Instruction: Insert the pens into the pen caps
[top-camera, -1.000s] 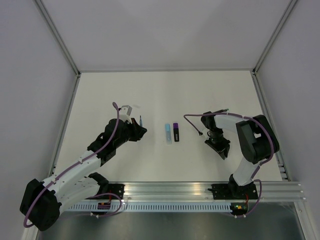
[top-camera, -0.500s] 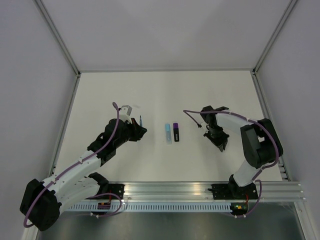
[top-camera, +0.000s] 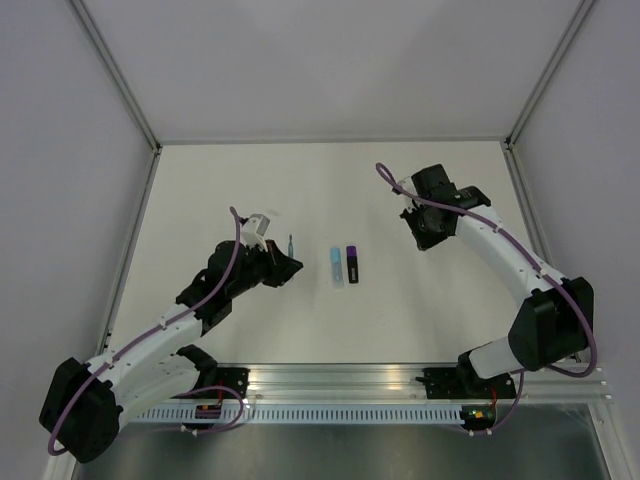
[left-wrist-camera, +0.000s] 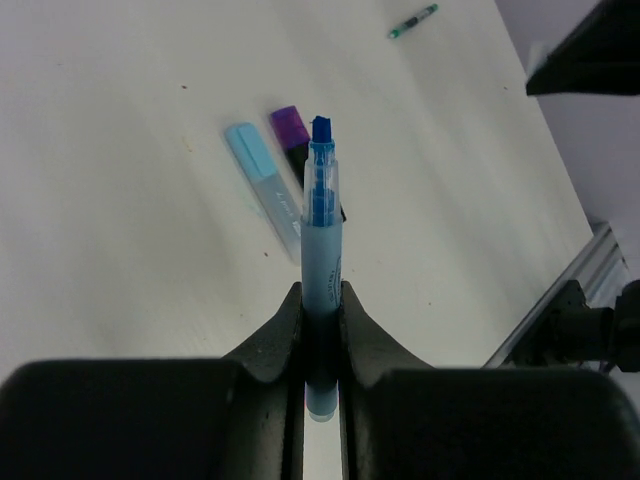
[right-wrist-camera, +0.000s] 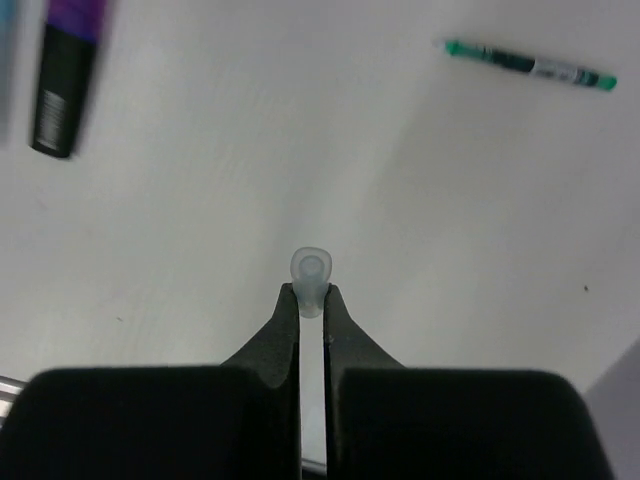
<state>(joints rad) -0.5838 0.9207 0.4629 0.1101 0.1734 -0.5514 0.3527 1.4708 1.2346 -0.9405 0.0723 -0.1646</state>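
Observation:
My left gripper (left-wrist-camera: 321, 290) is shut on a light blue pen (left-wrist-camera: 322, 240) whose bare dark blue tip points away from the wrist. From above, that pen (top-camera: 290, 243) sticks out beyond the left gripper (top-camera: 287, 265). My right gripper (right-wrist-camera: 312, 292) is shut on a small translucent pale blue pen cap (right-wrist-camera: 312, 270), held above the table with its end facing the camera. The right gripper (top-camera: 424, 236) hangs right of centre. A light blue marker (top-camera: 336, 266) and a black-and-purple marker (top-camera: 352, 264) lie side by side mid-table. A thin green pen (right-wrist-camera: 530, 65) lies further off, hidden by the arm in the top view.
The table is a white surface with walls on three sides. An aluminium rail (top-camera: 400, 385) carrying both arm bases runs along the near edge. The right arm's cable (top-camera: 392, 183) loops above its wrist.
The right gripper has closed on the cap and lifted and swung away from the near right toward the far middle. The left gripper with its pen has shifted slightly right.

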